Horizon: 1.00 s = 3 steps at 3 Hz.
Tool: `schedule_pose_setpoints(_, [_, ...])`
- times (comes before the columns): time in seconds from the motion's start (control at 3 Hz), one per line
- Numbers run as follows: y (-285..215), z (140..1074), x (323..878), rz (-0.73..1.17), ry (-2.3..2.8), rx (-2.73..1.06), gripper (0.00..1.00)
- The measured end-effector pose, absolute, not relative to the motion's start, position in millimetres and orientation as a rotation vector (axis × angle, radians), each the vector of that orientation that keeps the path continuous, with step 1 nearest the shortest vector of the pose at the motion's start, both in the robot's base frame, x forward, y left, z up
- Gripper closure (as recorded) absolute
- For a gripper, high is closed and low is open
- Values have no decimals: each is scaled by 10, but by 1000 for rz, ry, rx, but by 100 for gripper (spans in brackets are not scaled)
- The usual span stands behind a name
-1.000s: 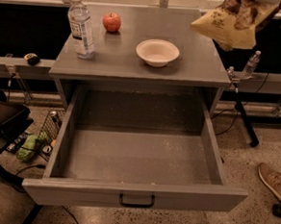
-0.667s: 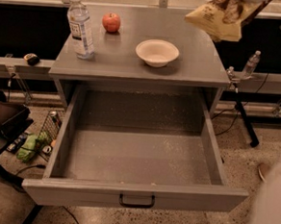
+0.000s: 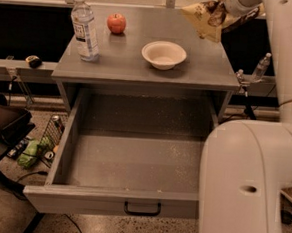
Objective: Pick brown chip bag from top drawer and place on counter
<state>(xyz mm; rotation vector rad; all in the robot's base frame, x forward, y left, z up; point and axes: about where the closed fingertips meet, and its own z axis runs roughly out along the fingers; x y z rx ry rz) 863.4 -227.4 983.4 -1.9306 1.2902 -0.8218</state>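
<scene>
Swinging in from the right, the robot's white arm (image 3: 246, 185) is now filling the lower right of the view and hiding the right front corner of the top drawer (image 3: 133, 160). The brown chip bag (image 3: 205, 20) is meanwhile shifting leftward, from past the desk's right edge to its back right corner. The end effector (image 3: 225, 7) is hanging at the top right, clamping the bag's upper part, and the bag is dangling in the air without touching the desk (image 3: 124, 62).

The drawer is standing pulled out and showing only its speckled floor, so the picking step is looking done and the carry toward placing is in hand.

A water bottle (image 3: 85, 29), an apple (image 3: 116, 23) and a bowl (image 3: 164, 54) are sitting on the desk, the bowl nearest the bag. The next move is likely calling for bringing the bag further in over the stretch right of the bowl. It then means lowering until the bag is resting and parting the fingers only after that, keeping clear of the bowl's rim.
</scene>
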Motion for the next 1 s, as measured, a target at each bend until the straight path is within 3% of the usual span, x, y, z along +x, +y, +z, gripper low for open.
schedule_pose_setpoints(1.0, [-1806, 9786, 9167, -710, 1291, -1629, 100])
